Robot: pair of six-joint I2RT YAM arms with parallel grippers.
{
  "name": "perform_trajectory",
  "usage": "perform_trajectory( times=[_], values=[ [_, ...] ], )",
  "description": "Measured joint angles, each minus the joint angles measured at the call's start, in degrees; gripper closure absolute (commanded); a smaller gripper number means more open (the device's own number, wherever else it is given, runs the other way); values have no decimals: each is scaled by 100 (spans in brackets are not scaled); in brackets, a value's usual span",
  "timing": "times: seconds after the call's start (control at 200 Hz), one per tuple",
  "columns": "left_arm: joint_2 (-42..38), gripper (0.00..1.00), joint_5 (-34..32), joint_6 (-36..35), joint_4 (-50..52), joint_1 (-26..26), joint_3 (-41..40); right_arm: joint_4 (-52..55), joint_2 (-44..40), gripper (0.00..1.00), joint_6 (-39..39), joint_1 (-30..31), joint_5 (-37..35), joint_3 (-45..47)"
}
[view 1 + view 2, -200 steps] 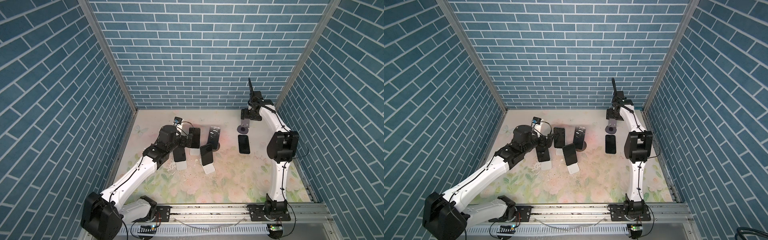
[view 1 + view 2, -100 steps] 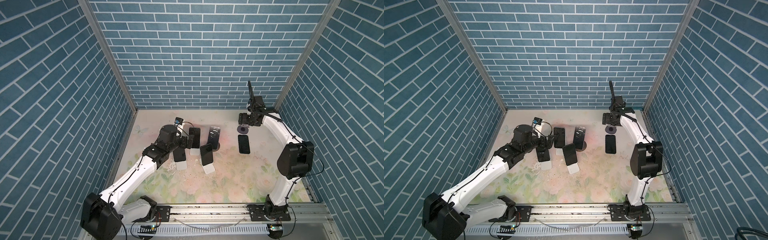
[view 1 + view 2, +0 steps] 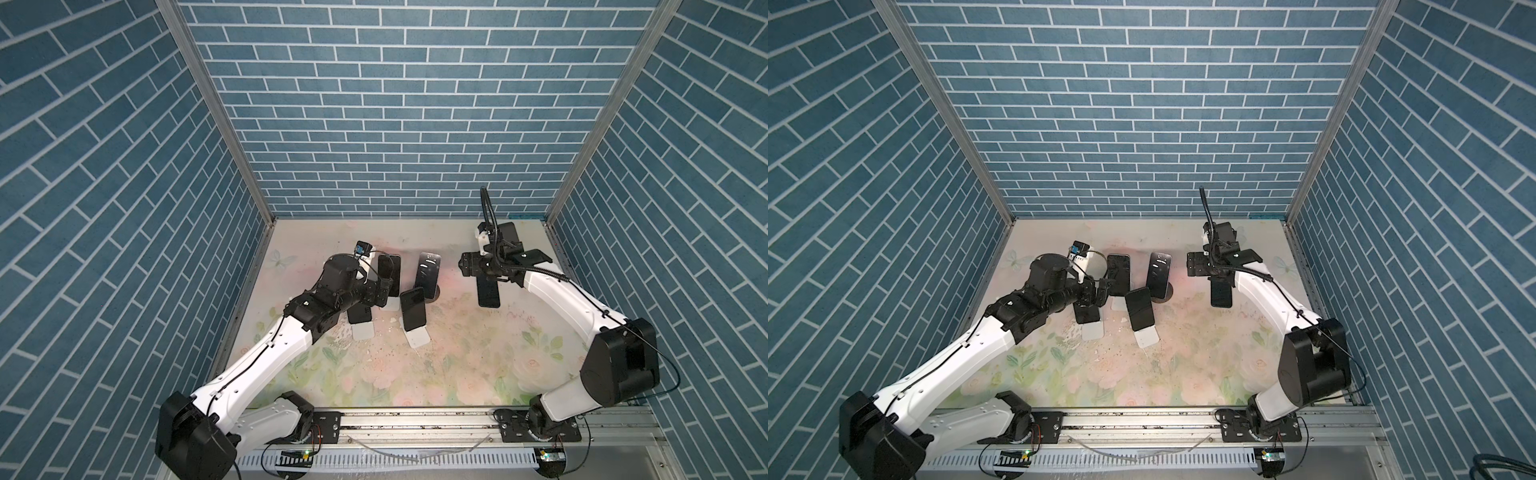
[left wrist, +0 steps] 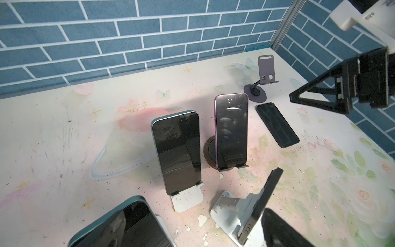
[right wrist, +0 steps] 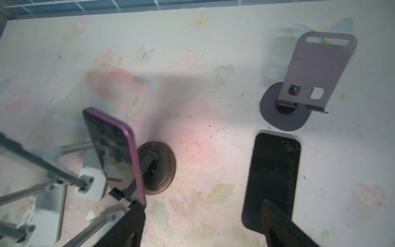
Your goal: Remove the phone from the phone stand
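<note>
The left jaws stand wide apart, gripping nothing, low over the worktop (image 3: pixel 457 365). The nearest phone (image 4: pixel 119 226) (teal-edged, cropped in the wrist view) leans in its stand (image 3: pixel 363 331) just beside them; whether they touch it cannot be told. Three more are propped beyond these jaws: teal phone (image 4: pixel 176 149), purple phone (image 4: pixel 232 130), edge-on phone (image 4: pixel 265 201). The right jaws are partly open, empty, held above the worktop. The black phone (image 5: pixel 275 171) lies flat directly beneath them, off any stand. The bare purple stand (image 5: pixel 316 70) sits just beyond it.
</note>
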State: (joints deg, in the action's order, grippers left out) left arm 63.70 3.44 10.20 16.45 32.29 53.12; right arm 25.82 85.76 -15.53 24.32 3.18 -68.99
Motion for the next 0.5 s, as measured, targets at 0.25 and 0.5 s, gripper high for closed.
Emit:
perform_trajectory(
  times=[0.25, 0.5],
  values=[
    [-179, 0, 553, -24, 24, 0, 0, -481, -619, 13, 4, 645, 109, 850],
    [-470, 0, 693, -13, 72, 4, -136, -730, -1281, 7, -4, 1298, 203, 1488]
  ],
)
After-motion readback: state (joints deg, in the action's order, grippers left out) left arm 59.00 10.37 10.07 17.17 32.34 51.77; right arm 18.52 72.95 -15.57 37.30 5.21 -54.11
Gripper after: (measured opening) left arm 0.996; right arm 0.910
